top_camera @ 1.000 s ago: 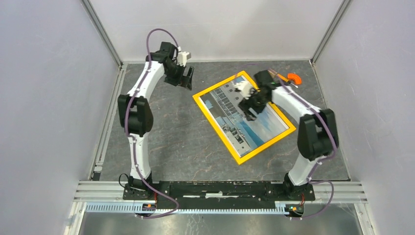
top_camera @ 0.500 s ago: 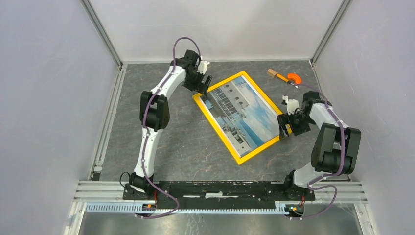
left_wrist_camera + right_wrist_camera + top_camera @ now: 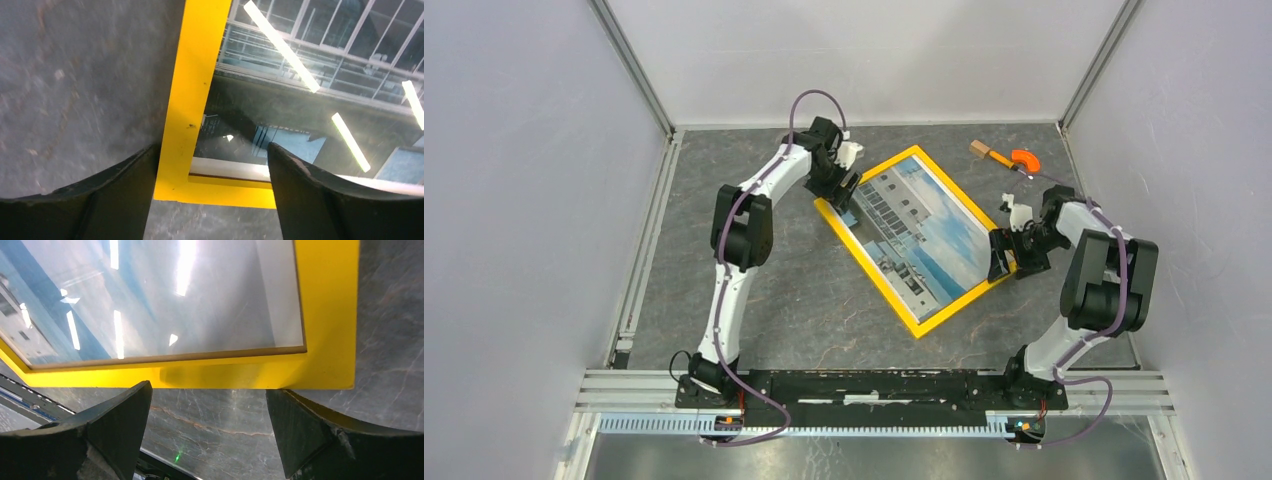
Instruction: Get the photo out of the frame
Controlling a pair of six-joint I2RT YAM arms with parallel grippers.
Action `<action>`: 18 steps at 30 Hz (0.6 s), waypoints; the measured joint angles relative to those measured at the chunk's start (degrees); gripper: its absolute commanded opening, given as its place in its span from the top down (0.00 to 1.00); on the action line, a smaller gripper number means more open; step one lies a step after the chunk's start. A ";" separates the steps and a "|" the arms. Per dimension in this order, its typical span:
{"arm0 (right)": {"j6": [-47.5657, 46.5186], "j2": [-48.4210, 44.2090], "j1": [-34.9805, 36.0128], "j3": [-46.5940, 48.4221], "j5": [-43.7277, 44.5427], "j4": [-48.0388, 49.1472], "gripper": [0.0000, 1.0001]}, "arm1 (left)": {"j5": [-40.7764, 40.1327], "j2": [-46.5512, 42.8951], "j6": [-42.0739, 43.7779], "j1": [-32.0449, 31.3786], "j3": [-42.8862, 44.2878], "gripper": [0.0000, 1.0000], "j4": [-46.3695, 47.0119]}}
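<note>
- Yellow wooden picture frame (image 3: 867, 266): stiff, likely breakable; best held by edges.
- Building photo print (image 3: 924, 235): probably thin, bendy.
- Left claw (image 3: 212, 150), right claw (image 3: 210, 390): spread wide over upper-left and right corners.

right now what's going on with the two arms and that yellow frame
Two robot arms are working on a yellow picture frame that lies face up on the table, with the photo of a white building still inside it. The left gripper is over the frame's far left corner, and the right gripper is by the opposite right corner. Both sets of jaws are open and neither grips anything yet.
</note>
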 measured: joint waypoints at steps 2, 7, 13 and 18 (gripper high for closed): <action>0.46 1.92 0.39 2.19 -0.04 -0.48 0.09 | -0.11 -2.95 1.49 0.09 -5.09 0.26 0.50; 1.36 6.45 3.89 7.87 1.29 -1.18 0.09 | -0.07 -12.94 3.74 1.90 -21.88 0.34 1.33; 2.95 13.77 10.12 17.92 4.07 1.79 0.09 | -2.60 -22.95 3.98 3.15 -37.59 0.39 0.87; 3.61 22.60 16.09 30.38 3.78 6.21 0.08 | -2.36 -29.62 1.60 4.39 -47.89 0.39 2.05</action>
